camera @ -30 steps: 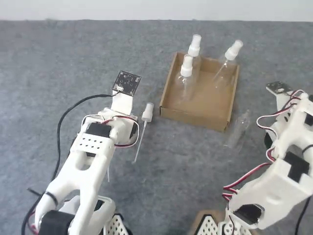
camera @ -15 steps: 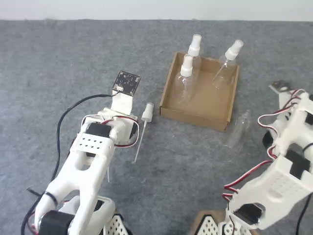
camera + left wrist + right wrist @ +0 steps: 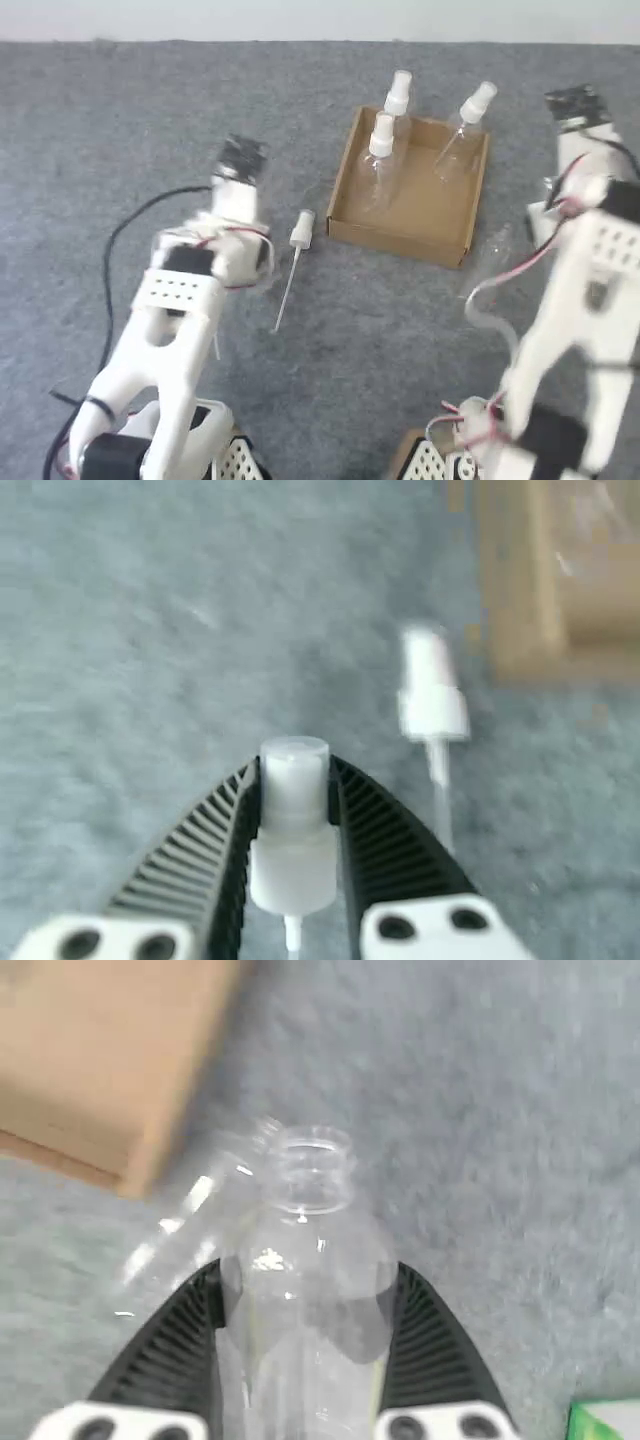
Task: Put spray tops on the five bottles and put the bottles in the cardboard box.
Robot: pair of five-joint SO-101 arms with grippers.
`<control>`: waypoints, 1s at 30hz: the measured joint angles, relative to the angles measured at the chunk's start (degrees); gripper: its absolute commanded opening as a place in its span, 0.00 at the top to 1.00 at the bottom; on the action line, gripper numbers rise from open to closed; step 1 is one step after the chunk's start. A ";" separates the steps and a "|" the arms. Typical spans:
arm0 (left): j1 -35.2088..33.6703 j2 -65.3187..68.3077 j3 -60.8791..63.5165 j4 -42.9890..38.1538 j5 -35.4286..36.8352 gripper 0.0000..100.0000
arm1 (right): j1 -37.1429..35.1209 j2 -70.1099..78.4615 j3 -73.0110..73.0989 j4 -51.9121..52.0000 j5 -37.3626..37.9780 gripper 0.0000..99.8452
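Observation:
My left gripper (image 3: 293,768) is shut on a white spray top (image 3: 293,825), held above the grey carpet. A second spray top (image 3: 298,232) with its long tube lies on the carpet left of the cardboard box (image 3: 404,236); the left wrist view has it as well (image 3: 432,695). My right gripper (image 3: 307,1275) is shut on a clear bottle (image 3: 300,1230) whose neck is open. Another clear bottle (image 3: 488,262) without a top lies beside the box's right side. Three bottles with tops stand in the box (image 3: 380,165).
The box's corner (image 3: 100,1050) is close to the lying bottle (image 3: 190,1225). A green object (image 3: 605,1420) shows at the edge of the right wrist view. Grey carpet covers the table (image 3: 120,120), open on the left.
The right arm has swung up and away from me, its wrist now beside the box's far right corner. The left arm has lifted and shifted slightly left.

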 measured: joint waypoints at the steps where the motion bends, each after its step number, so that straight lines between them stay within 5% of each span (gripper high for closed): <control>1: -1.41 0.00 -1.41 0.44 0.00 0.99 | -2.37 -3.69 1.85 0.00 -1.05 1.00; 8: -3.25 -0.79 -17.67 14.42 0.26 0.99 | -23.65 -21.10 9.49 0.00 -10.46 0.99; 16: -3.08 -17.05 -34.64 27.87 0.00 0.99 | -48.26 -22.51 19.34 -10.90 -20.40 0.99; 25: -3.08 -28.04 -42.55 30.59 1.14 0.99 | -61.45 -22.77 39.65 -35.08 -20.13 0.99; 30: -3.16 -30.68 -43.78 28.48 8.79 0.99 | -65.76 -22.77 45.10 -44.22 -18.55 0.99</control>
